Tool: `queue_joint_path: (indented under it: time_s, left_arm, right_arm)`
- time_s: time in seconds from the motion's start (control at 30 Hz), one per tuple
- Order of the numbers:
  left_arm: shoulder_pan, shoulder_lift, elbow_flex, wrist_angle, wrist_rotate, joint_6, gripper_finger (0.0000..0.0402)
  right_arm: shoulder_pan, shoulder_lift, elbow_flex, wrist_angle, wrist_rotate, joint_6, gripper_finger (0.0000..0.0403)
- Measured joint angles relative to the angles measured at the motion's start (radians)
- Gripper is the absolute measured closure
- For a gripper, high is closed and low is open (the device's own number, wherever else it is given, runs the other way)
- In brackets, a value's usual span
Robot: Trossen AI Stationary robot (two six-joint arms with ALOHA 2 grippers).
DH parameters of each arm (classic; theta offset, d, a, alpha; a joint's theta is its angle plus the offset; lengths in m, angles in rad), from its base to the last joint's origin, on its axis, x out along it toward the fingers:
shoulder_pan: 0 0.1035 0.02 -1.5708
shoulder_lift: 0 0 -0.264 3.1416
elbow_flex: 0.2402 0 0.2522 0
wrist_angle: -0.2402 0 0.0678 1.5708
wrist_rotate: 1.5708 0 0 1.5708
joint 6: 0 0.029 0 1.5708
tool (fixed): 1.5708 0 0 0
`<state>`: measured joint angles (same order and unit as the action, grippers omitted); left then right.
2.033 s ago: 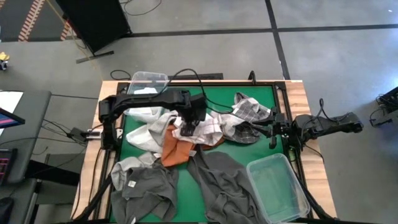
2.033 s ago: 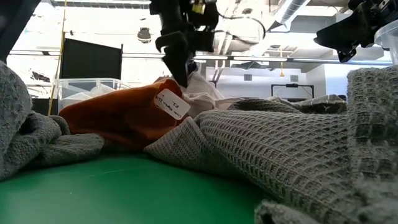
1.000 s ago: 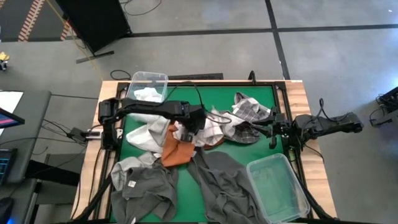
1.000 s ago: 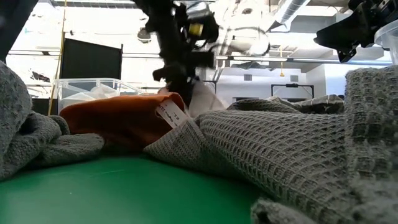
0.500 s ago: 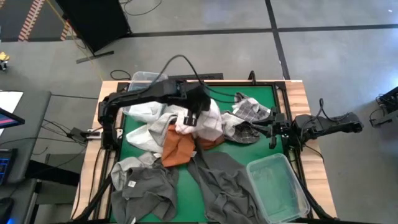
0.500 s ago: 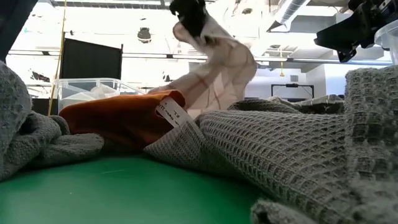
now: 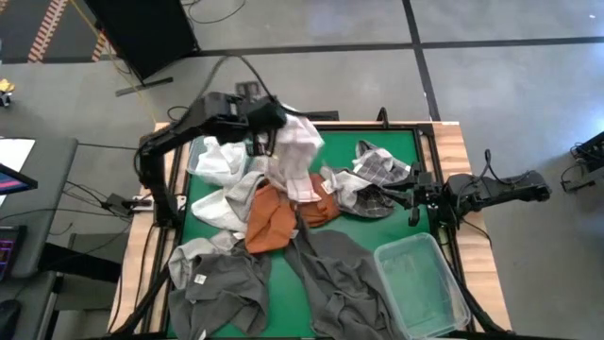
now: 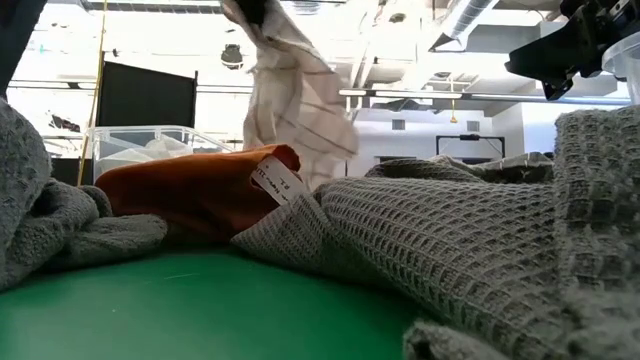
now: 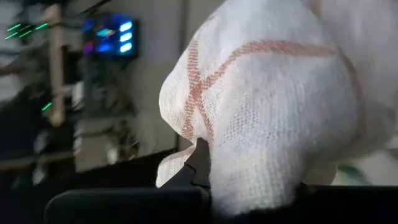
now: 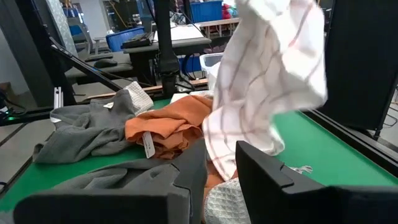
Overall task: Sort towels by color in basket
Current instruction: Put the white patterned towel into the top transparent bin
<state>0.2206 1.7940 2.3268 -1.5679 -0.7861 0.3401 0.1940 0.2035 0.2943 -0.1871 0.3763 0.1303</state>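
Note:
My left gripper (image 7: 263,120) is raised over the table's far left, shut on a white towel with thin reddish grid lines (image 7: 298,156); the towel also shows in the low view (image 8: 292,92). A clear basket (image 7: 223,121) holding a white cloth stands just left of it. Below lie a rust orange towel (image 7: 272,219), pale grey towels (image 7: 223,203) and dark grey towels (image 7: 332,274). My right gripper (image 7: 412,200) waits open at the table's right edge, next to the checked towels (image 7: 381,170). My left gripper holds the white grid towel by a bunched upper part (image 9: 255,155), which bulges over the fingers and hides the place of contact. The towel hangs slack below the gripper (image 10: 267,93), above the orange towel. Whether its lower end is clear of the pile cannot be told.
A second clear basket (image 7: 422,283) stands at the near right corner. Dark grey waffle towels (image 8: 470,240) cover the table's near half. The green mat (image 7: 396,142) shows bare at the far right and along the near edge (image 8: 200,310).
My left gripper has risen and swung toward the table's far left corner, toward the clear basket there. The white grid towel has come up out of the pile with it and now hangs free below it. The orange towel has stayed where it was.

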Motion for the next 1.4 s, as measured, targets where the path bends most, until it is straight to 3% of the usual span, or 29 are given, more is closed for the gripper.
queue_joint_path:
  time_s: [0.17, 0.37, 0.67, 1.03, 1.4]
  left_arm:
    - [0.027, -0.090, 0.000, -0.004, -0.126, -0.046, 0.0380]
    - [0.055, -0.189, -0.001, -0.005, -0.158, -0.056, 0.0380]
    - [0.079, -0.296, -0.001, -0.004, -0.396, -0.057, 0.0380]
    - [0.099, -0.397, -0.002, 0.009, -0.528, -0.105, 0.0380]
    - [0.099, -0.478, -0.002, 0.014, -0.542, -0.137, 0.0380]
  right_arm:
    - [0.000, 0.000, 0.000, 0.000, 0.000, 0.004, 0.0285]
    - [0.000, 0.000, 0.000, 0.001, 0.000, 0.011, 0.0285]
    - [0.000, 0.000, 0.000, 0.001, 0.000, 0.011, 0.0285]
    - [0.000, 0.000, 0.000, 0.001, 0.000, 0.011, 0.0285]
    - [0.000, 0.000, 0.000, 0.001, 0.000, 0.010, 0.0285]
